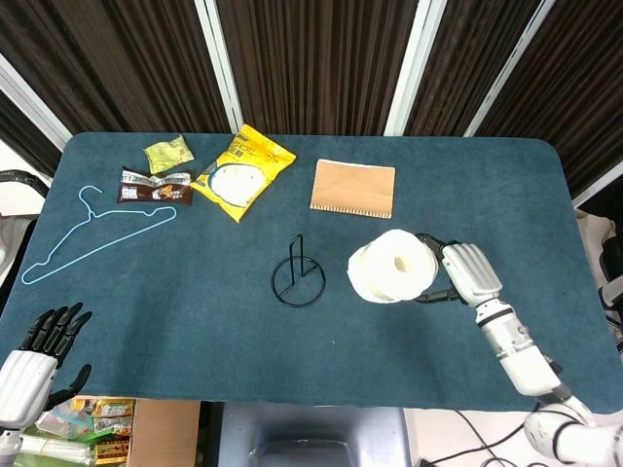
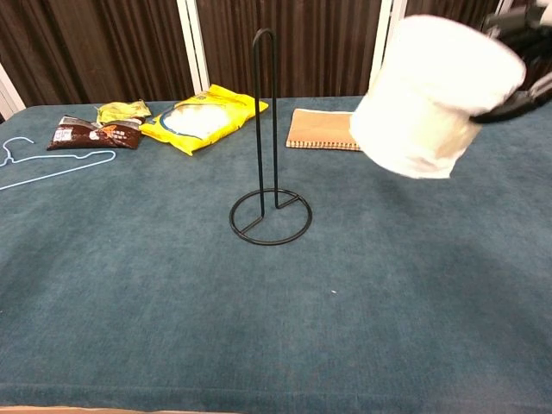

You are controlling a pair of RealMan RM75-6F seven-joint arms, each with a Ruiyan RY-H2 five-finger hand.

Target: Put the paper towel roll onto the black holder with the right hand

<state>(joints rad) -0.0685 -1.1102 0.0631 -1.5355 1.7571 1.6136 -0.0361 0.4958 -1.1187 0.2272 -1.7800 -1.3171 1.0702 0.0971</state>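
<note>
My right hand (image 1: 459, 275) grips the white paper towel roll (image 1: 392, 266) from its right side and holds it lifted off the table. In the chest view the roll (image 2: 433, 95) hangs tilted, well above the cloth, to the right of the black wire holder (image 2: 269, 147), with only dark fingers of the right hand (image 2: 521, 59) showing at the frame's edge. The holder (image 1: 299, 275) stands upright at the table's middle, its ring base on the cloth. My left hand (image 1: 37, 358) rests at the near left edge, fingers apart and holding nothing.
A brown notebook (image 1: 353, 188) lies behind the roll. A yellow snack bag (image 1: 242, 171), a brown wrapper (image 1: 154, 187) and a small green packet (image 1: 167, 154) sit at the back left, with a light blue hanger (image 1: 92, 233) nearer the left edge.
</note>
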